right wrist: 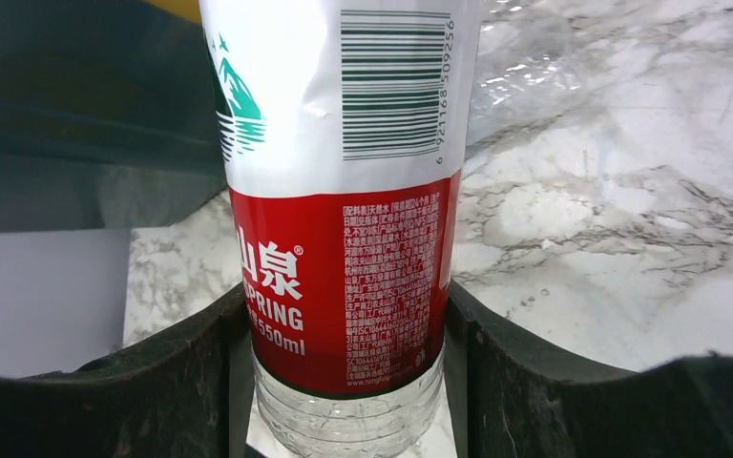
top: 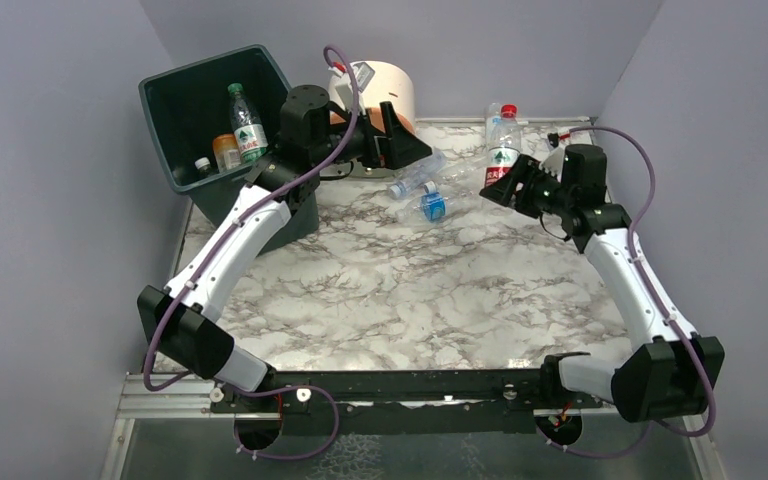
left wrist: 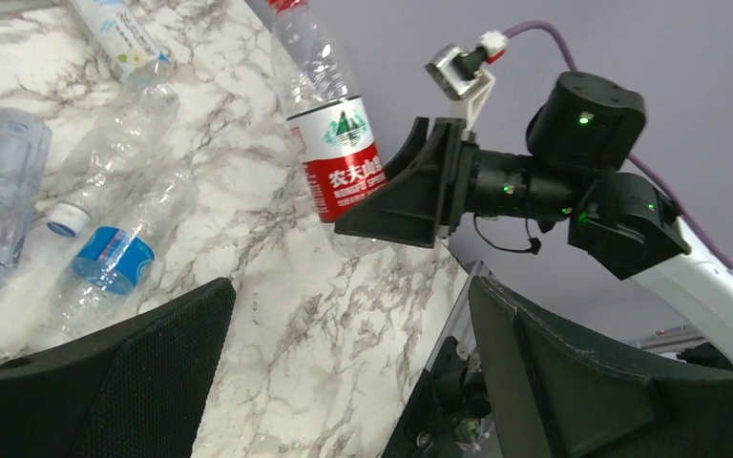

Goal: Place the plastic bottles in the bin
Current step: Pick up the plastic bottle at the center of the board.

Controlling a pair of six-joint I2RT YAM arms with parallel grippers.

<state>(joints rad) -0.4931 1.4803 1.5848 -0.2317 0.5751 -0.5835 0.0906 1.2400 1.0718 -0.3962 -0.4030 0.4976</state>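
- Right gripper [top: 500, 183] is clamped on the lower half of a red-label bottle [top: 503, 140], which stands roughly upright at the far right of the table [top: 390, 290].
- Left gripper [top: 400, 140] has its fingers spread wide with nothing between them, at the far middle, right of the bin [top: 205, 64].
- Between the two grippers, a blue-label bottle [top: 432, 203] and a clear bottle [top: 418, 175] lie on their sides on the marble.
- The bin sits at the far left; inside are a green-label bottle [top: 247, 125], an orange bottle [top: 226, 152] and a small white-capped bottle [top: 203, 166].
- A cream rounded object [top: 395, 90] stands just beyond the left gripper.
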